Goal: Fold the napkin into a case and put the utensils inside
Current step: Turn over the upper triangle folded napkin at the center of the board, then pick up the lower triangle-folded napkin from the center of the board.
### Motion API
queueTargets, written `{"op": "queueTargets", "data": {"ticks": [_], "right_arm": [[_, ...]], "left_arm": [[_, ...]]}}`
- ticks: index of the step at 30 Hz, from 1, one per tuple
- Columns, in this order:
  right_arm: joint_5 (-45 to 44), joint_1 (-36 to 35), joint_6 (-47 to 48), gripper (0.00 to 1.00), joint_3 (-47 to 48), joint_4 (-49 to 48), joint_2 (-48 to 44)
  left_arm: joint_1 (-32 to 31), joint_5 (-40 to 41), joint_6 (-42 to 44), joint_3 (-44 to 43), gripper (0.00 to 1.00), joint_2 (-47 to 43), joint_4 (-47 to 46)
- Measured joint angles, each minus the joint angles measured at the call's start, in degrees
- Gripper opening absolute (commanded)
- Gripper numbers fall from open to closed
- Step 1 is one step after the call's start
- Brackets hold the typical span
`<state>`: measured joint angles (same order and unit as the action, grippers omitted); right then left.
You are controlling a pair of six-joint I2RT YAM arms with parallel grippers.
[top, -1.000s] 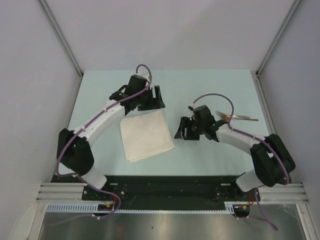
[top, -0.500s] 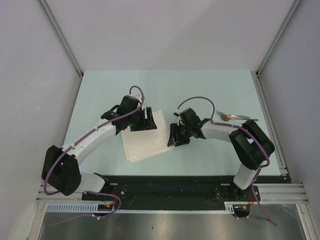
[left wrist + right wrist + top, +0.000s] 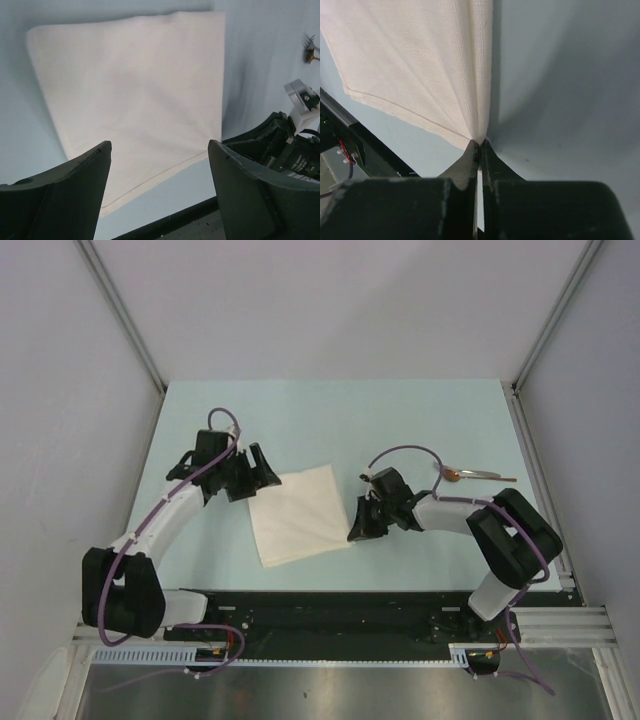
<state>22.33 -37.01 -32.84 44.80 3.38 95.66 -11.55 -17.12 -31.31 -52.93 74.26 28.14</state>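
Clamping near-right corner of thin cream square cloth napkin [image 3: 300, 515], right pincer [image 3: 480, 145] likely readies fold; left pincer [image 3: 159, 146] apart, empty, moving beside far-left corner.

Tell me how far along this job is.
Done: a first fold; the napkin lies as a flat square. In hand: the right tool is shut on its near right corner; the left tool moves open by the far left corner. Left: folding it narrow, then inserting the spoon, lying apart at the right.
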Motion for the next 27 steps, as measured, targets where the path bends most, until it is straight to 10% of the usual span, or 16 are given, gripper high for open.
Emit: {"op": "queueTargets", "data": {"ticks": [4, 12, 20, 27], "right_arm": [[-0.76, 0.76, -1.01, 0.05, -4.26, -0.07, -4.13], [-9.01, 0.85, 1.75, 0.58, -1.36, 10.75, -8.87], [-28.65, -11.34, 3.96, 0.62, 21.20, 26.60, -8.02], [-33.90, -21.90, 1.16, 0.61, 43.95, 29.88, 10.84]], "left_arm": [[2.82, -1.75, -0.31, 0.72, 0.83, 1.36, -0.59], [3.67, -0.76, -2.64, 0.74, 0.78, 6.36, -2.34], [8.20, 11.89, -8.55, 2.75, 0.83, -3.26, 0.85], [10.16, 27.98, -13.18, -0.37, 0.91, -15.93, 8.57]]}}
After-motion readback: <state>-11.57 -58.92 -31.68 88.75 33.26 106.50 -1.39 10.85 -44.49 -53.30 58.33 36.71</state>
